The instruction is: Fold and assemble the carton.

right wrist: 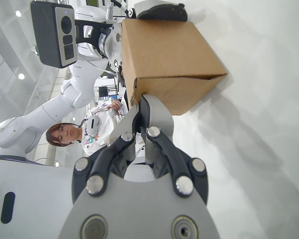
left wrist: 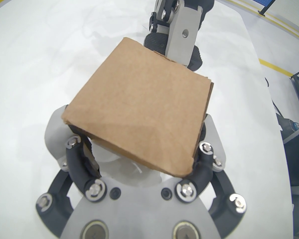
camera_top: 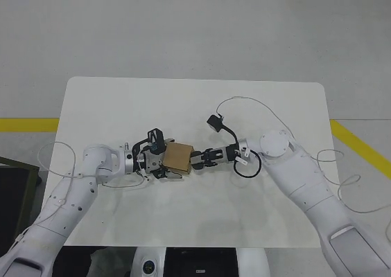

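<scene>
Top view: white rounded table [camera_top: 251, 104], and near its middle a brown cardboard carton [camera_top: 177, 156]. My left claw [camera_top: 161, 161] grips its sides, spread wide; my right claw [camera_top: 197, 158] presses against its opposite end, closed

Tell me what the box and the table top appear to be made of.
Box: brown cardboard, matte and slightly fibrous, with rough cut edges and layered thickness at one corner. It is likely corrugated, though no fluting shows. Table: a white, smooth top with a faint sheen and soft shadows. It is probably laminate or painted board; the look does not settle which.
</scene>
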`<state>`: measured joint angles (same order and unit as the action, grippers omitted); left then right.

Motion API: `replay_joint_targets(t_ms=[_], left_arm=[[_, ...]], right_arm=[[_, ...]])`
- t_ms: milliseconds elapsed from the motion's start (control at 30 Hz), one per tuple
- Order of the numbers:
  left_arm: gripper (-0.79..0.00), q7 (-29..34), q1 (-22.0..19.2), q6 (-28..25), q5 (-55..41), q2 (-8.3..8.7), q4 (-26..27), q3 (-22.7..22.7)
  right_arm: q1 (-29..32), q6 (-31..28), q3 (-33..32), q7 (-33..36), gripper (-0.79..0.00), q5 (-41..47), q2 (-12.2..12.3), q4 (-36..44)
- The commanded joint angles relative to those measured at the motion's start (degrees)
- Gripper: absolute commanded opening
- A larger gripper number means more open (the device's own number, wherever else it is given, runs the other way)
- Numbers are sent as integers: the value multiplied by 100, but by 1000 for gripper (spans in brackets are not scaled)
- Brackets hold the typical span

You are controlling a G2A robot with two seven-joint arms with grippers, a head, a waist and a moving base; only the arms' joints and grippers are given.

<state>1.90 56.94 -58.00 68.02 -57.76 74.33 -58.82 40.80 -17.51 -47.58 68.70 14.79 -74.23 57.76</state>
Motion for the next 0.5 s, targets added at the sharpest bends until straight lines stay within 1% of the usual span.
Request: replay_joint_targets(t_ms=[0, 67, 200, 267, 333, 367, 433, 467], left_arm=[[0, -5, -3, 1, -54, 4, 8, -30], [0, 15, -3, 0, -96, 9, 20, -52], [0, 5, 39, 0, -317, 33, 26, -169], [0, 26, 97, 0, -517, 65, 44, -273], [0, 78, 176, 0, -704, 113, 112, -396], [0, 104, 228, 0, -847, 140, 147, -462], [0, 188, 313, 0, -1176, 200, 227, -613], [0, 257, 341, 0, -1325, 234, 279, -705]], right_arm=[[50, 35, -109, -21, -705, -55, 49, 48], [115, 56, -230, -48, -643, -122, 105, 120], [270, 45, -480, -88, -551, -287, 223, 327], [338, 15, -602, -184, -449, -438, 279, 450], [422, -93, -708, -313, -400, -556, 324, 591], [456, -182, -769, -430, -329, -639, 345, 659], [528, -373, -878, -638, -249, -811, 386, 804], [559, -486, -936, -734, -197, -895, 406, 869]])
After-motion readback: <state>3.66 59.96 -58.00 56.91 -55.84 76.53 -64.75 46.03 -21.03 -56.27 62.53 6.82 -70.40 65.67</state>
